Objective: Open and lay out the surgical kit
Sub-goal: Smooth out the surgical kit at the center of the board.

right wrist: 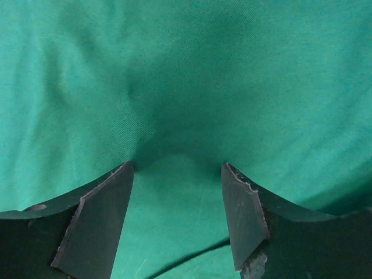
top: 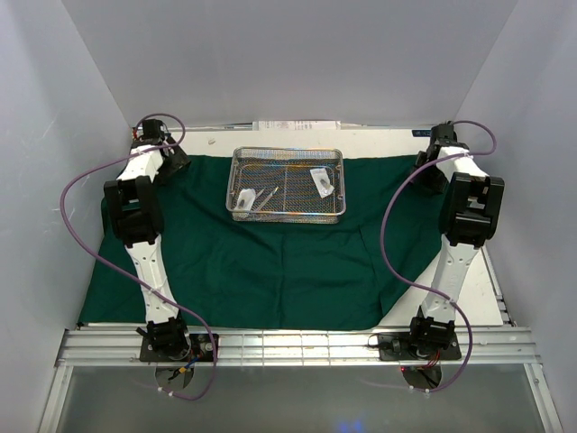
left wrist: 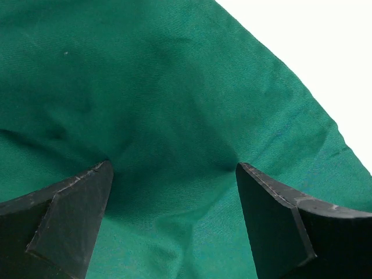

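Now, the left end effector [left wrist: 174,168] stands wide, tips pressing into the dark green cloth wrap [left wrist: 145,87] near its far-left corner. It's best to smooth outward, low and slow, so nothing tugs. The rectangular silver wire-mesh tray [top: 288,216] sits mid-cloth toward the far edge, well apart from both arms. Over right, the right end effector [right wrist: 177,165] is parted too, holding nothing, with cloth dimpling between its tips.

**White table under a spread green cloth**

The table [top: 383,142] carries a dark green cloth [top: 270,271] opened out, lightly creased, over most of its top. Bare white surface shows along the far edge and down the right side.
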